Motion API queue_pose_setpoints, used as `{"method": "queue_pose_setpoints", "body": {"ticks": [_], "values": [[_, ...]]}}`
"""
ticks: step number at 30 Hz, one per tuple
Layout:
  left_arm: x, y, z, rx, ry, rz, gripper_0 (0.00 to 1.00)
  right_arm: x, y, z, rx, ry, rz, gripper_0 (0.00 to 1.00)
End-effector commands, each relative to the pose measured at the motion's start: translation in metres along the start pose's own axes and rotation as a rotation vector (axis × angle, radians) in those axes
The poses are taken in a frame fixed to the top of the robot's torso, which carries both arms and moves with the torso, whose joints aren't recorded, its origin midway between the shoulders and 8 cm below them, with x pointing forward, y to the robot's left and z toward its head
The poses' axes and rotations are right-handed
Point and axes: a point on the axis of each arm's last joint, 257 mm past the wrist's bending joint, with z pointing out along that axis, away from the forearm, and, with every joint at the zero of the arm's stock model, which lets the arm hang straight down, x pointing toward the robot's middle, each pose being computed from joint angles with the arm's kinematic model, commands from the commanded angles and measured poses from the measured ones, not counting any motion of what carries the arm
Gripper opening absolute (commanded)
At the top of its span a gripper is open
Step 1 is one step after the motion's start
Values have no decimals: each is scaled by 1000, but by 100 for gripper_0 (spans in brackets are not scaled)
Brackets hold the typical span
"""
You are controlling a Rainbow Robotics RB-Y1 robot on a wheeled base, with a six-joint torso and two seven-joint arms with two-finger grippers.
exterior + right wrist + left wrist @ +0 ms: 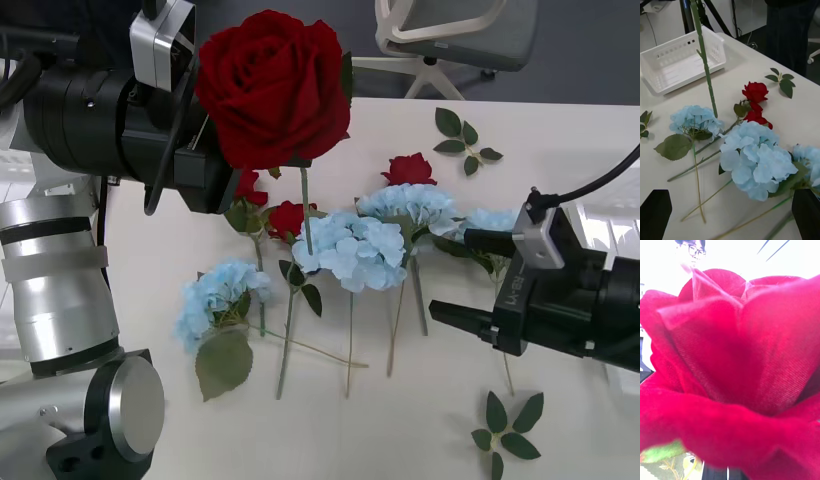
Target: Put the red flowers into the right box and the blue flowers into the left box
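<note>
- Here the left gripper (pixel 215 165) is raised over the table (pixel 560 140), clamped on a rose (pixel 272 85).
- The right gripper (pixel 468 275) hovers low, fingers apart, beside the blue flowers (pixel 385 235).

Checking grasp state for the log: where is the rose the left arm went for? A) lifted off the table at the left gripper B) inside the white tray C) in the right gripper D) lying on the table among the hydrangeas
A: the red rose is up in the air at the left gripper, stem hanging down above the blue hydrangeas; the right gripper is open and empty.
</note>
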Motion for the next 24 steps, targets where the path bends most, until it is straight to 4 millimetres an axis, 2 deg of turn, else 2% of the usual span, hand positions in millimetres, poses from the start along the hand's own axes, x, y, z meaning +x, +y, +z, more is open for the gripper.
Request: {"method": "queue_pose_setpoints", "body": {"ticks": [1, 7, 14, 19, 24], "values": [[-9, 0, 3, 15, 16, 73, 0, -18, 11, 20, -47, -46, -79, 95], [-9, 0, 3, 15, 16, 73, 0, -36, 19, 62, -96, -115, -104, 95], [-9, 0, 3, 15, 16, 73, 0, -47, 12, 109, -100, -163, -110, 95], [-9, 0, 3, 15, 16, 73, 0, -49, 7, 126, -101, -170, -107, 95], [-9, 0, 3, 15, 16, 73, 0, -49, 20, 135, -145, -152, -98, 95]]}}
